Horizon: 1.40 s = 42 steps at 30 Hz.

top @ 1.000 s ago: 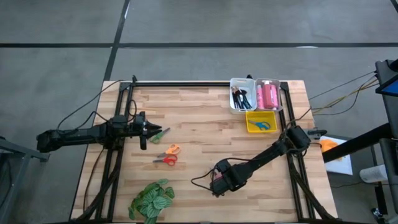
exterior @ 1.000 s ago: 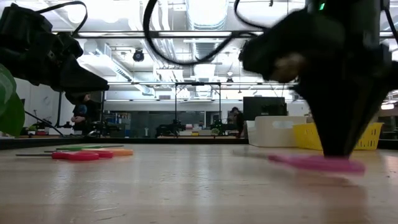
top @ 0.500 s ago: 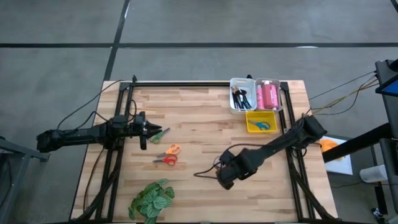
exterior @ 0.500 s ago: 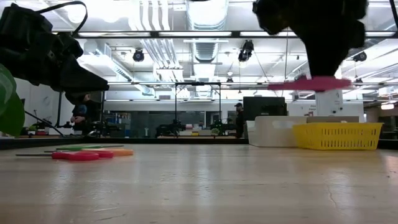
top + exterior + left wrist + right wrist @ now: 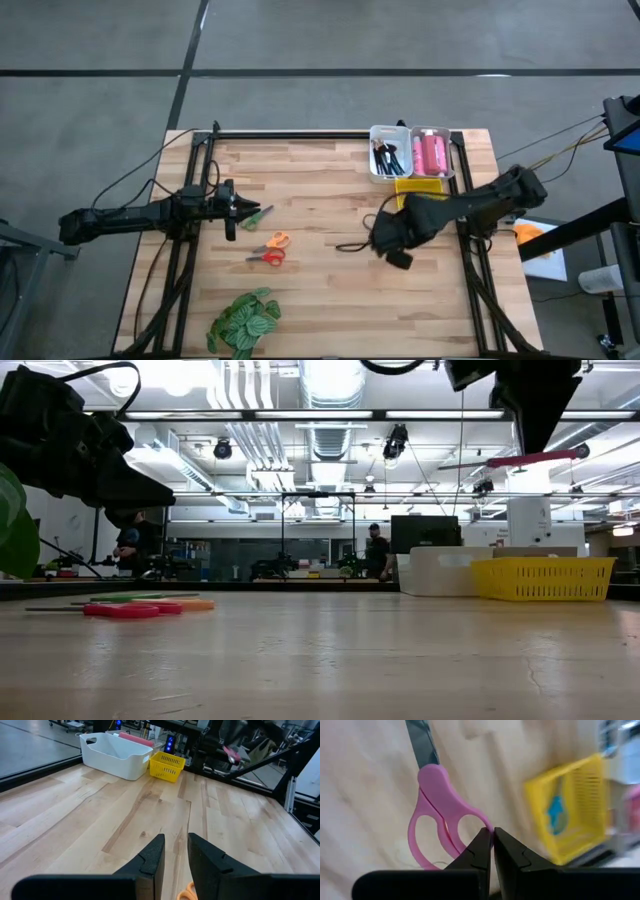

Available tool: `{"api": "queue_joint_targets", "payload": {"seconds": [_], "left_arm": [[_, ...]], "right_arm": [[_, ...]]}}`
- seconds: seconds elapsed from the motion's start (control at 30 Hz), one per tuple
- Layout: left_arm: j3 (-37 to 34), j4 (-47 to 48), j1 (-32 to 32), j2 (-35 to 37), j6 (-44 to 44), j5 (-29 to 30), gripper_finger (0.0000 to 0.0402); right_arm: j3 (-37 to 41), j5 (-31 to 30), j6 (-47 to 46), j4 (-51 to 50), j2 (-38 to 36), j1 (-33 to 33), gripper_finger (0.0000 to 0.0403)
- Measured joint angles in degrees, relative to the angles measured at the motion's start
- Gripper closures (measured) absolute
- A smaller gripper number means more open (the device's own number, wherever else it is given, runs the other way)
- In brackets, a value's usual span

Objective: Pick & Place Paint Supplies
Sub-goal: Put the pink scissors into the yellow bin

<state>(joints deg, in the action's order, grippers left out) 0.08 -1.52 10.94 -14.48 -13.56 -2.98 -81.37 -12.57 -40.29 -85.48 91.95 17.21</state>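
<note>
- The right gripper (image 5: pixel 493 851) is seen clamped tight on one handle loop of the pink scissors (image 5: pixel 440 805); the blade points away from the fingers.
- In the low view the pink scissors (image 5: pixel 530 458) are held well clear of the table (image 5: pixel 320 660), roughly level, beneath the right gripper.
- In the high view the right gripper (image 5: pixel 392 245) is placed over the table's right half, just in front of the yellow basket (image 5: pixel 405 187); the right arm is stretched in from the right edge, slanting down toward the wood.
- Blue scissors (image 5: pixel 556 815) are seen lying inside the yellow basket.
- Two white bins sit behind the basket: one with dark brushes (image 5: pixel 387 155), one with pink tubes (image 5: pixel 431 153).
- The left gripper (image 5: pixel 243 209) is held level above the table's left half, its fingers (image 5: pixel 152 857) parted by a narrow gap, with nothing between them.
- Green scissors (image 5: pixel 258 214) lie just beside the left gripper's tip; orange scissors (image 5: pixel 274 241) and red scissors (image 5: pixel 267 257) lie near, in front of it.
- A leafy plant (image 5: pixel 243 320) rests at the front left.
</note>
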Motion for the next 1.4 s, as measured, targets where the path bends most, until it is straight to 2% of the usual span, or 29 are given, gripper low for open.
{"api": "queue_joint_targets", "payload": {"seconds": [0.2,0.47,0.63,0.93,1.1,1.4], "left_arm": [[0.0,-0.01,0.01,0.0,0.02,0.0,0.0315],[0.0,0.0,0.02,0.0,0.02,0.0,0.0315],[0.0,0.0,0.0,0.0,0.01,0.0,0.0315],[0.0,-0.01,0.01,0.0,0.02,0.0,0.0315],[0.0,0.0,0.01,0.0,0.02,0.0,0.0315],[0.0,0.0,0.0,0.0,0.0,0.0,0.0315]], "right_arm": [[3.59,-2.84,11.74,-2.61,-7.29,-3.96,0.0393],[11.63,-6.76,23.36,-2.49,-17.29,-10.56,0.0393],[17.18,-7.18,29.19,-0.07,-21.69,-16.42,0.0393],[27.17,-7.16,39.17,6.24,-23.17,-27.35,0.0393],[30.34,-7.16,39.9,9.63,-23.11,-32.87,0.0393],[34.34,-7.13,44.9,18.24,-23.11,-37.79,0.0393]]}}
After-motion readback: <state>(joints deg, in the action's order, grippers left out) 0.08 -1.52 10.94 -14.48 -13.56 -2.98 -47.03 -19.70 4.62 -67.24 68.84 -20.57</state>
